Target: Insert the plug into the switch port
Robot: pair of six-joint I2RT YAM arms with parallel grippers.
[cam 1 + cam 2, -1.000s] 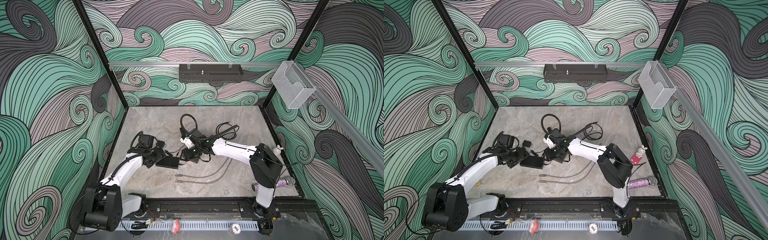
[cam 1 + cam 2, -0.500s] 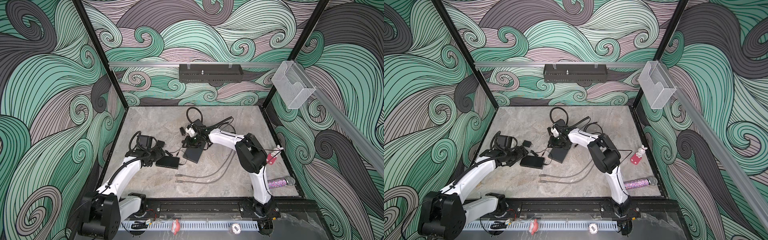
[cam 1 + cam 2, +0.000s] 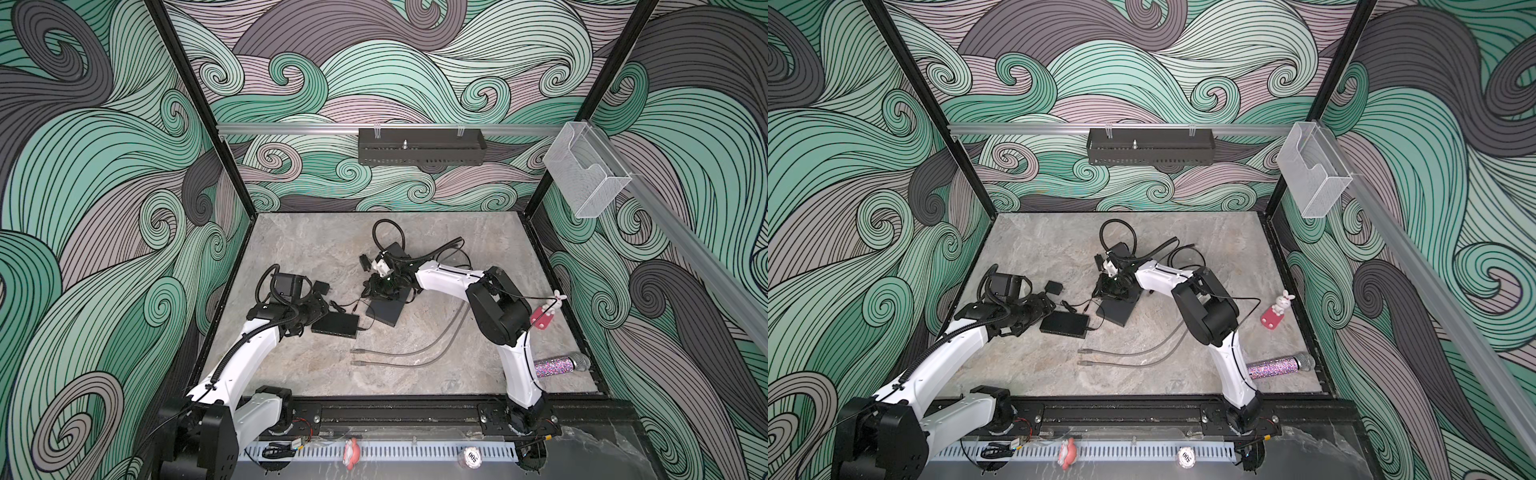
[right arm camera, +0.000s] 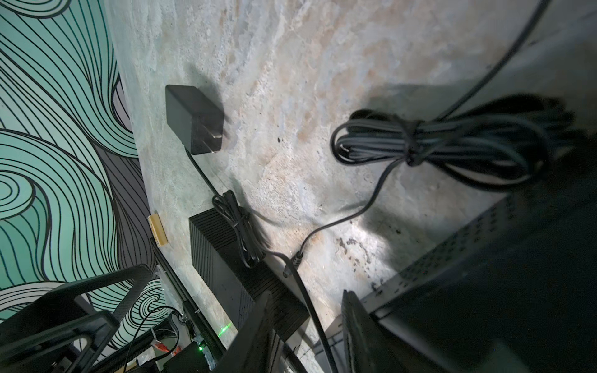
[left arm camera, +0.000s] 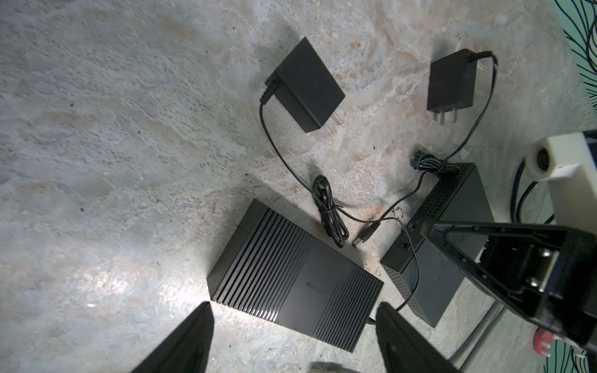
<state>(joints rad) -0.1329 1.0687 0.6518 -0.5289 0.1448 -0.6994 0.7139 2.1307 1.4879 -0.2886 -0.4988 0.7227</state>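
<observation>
2 jaw pairs spread: plug near R gripper, L gripper at ribbed switch edge.

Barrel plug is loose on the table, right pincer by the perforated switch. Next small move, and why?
Likely ease the right pincer forward and down onto the barrel plug, then close on its body. The plug lies free on the table just past the open jaws, beside the perforated switch, not yet in any port.
</observation>
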